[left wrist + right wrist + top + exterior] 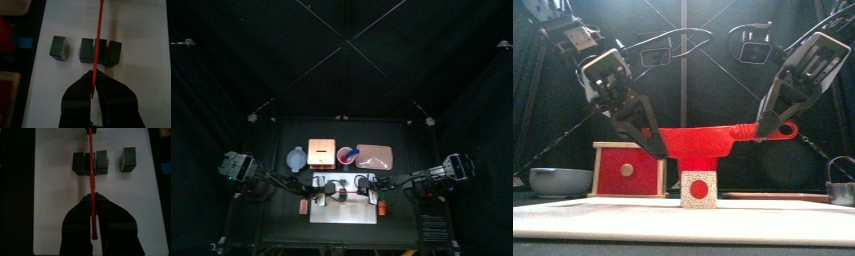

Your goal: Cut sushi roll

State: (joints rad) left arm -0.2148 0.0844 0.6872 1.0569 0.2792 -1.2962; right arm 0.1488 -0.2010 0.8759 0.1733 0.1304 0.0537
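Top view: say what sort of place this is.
Probably a robot test cell, not a kitchen: black curtains pen in a small black table, and two arms meet over a white board where the sushi roll lies in pieces under a red knife.

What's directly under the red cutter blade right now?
Under the red cutter sits the sushi roll on the white board; the blade runs across it, a separate piece off to one side. The strip of roll beneath the blade is covered.
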